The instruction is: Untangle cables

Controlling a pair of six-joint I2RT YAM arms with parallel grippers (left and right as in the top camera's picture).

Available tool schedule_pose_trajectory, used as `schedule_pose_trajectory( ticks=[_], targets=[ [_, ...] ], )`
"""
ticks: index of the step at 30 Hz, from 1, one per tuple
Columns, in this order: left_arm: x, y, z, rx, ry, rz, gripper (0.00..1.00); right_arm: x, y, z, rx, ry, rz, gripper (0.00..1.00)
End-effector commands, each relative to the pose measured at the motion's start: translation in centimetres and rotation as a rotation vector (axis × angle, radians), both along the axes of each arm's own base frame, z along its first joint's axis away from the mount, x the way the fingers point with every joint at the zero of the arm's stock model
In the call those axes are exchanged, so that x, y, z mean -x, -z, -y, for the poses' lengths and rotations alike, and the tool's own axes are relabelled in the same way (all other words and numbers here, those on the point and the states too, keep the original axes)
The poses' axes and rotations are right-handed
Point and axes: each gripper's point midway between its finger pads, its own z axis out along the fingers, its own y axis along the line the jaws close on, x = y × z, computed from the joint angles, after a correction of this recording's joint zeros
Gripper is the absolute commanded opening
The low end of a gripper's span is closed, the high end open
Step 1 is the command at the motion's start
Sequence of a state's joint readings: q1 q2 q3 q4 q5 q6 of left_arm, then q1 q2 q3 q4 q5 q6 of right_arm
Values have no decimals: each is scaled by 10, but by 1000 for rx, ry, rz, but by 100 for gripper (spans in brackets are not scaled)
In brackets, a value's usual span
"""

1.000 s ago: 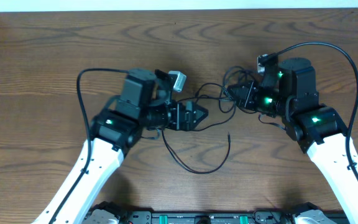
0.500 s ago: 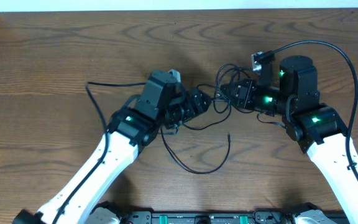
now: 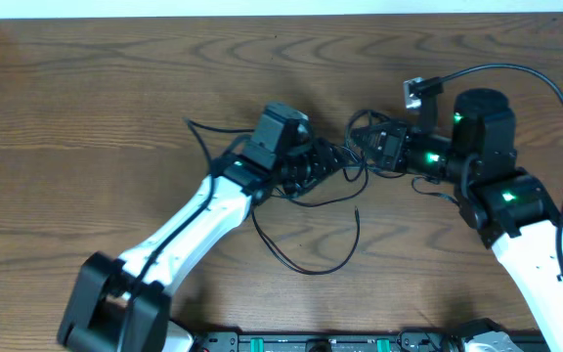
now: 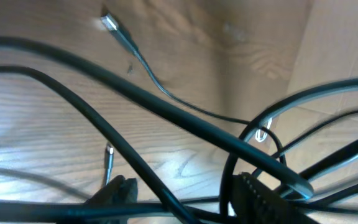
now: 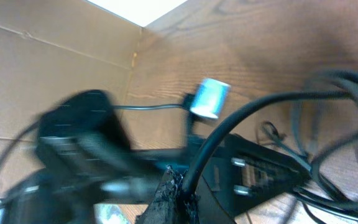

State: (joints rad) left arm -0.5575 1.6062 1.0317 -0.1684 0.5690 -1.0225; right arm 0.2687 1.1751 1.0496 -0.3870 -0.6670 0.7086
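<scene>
The right tool (image 5: 174,186) is pinched fully closed on a black cable (image 5: 229,132), which rises from between its fingertips and curves away over the wood. Facing it across a small gap, the left tool (image 4: 185,194) stands with its jaws partly apart, its two dark fingers (image 4: 114,190) low in the wrist view and several strands of the tangled cables (image 4: 166,107) crossing the space between them; whether any strand is actually gripped cannot be told. The knot of thin black cords sits between the two tools near the middle of the wooden bench (image 3: 86,98). From it a loose loop (image 3: 311,272) trails toward the near edge and ends in a free tip beside the knot. One thin cord runs off to a silver connector plug (image 4: 109,22) lying flat on the wood, well away from a cardboard panel (image 4: 344,43) standing at the bench's edge.
</scene>
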Motion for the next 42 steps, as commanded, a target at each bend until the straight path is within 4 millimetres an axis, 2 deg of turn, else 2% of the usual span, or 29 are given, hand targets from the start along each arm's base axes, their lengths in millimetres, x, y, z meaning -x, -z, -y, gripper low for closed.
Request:
schedule_pose_trajectory(
  ticks=[1,5,8,12,15,17,22,28,31,35,38,39,42],
  targets=[
    [6,24,11,-28,35,-37,47,5,-23,4,-29,-3,71,2],
    [0,52,3,-111,4,-51,45,5,-42,13,-46,23,142,2],
    [-6,73,-11,-195,-39,-61,45,6,-60,28,-55,63,213,2],
    [-13,93,-37,-305,-102,-80,44,2,-82,57,-55,151,303,2],
    [-16,104,-65,-394,-167,-110,43,-2,-95,87,-43,242,357,2],
    [-18,109,-86,-452,-214,-133,39,-6,-103,110,-31,315,392,1],
    [-19,118,-130,-541,-306,-201,8,-11,-109,161,5,471,424,2],
    [-32,117,-173,-536,-415,-245,7,-16,-102,209,101,593,446,2],
    [-43,104,-186,-482,-407,-221,7,-20,-97,233,159,657,451,1],
    [-62,59,-208,-420,-394,-93,8,-30,-81,277,315,808,439,1],
    [-71,2,-231,-403,-434,60,8,-39,-59,308,401,916,365,1],
    [-72,-23,-239,-395,-451,133,7,-43,-50,315,424,929,340,1],
    [-66,-90,-261,-384,-522,325,7,-57,-23,324,434,925,263,1]
  ],
)
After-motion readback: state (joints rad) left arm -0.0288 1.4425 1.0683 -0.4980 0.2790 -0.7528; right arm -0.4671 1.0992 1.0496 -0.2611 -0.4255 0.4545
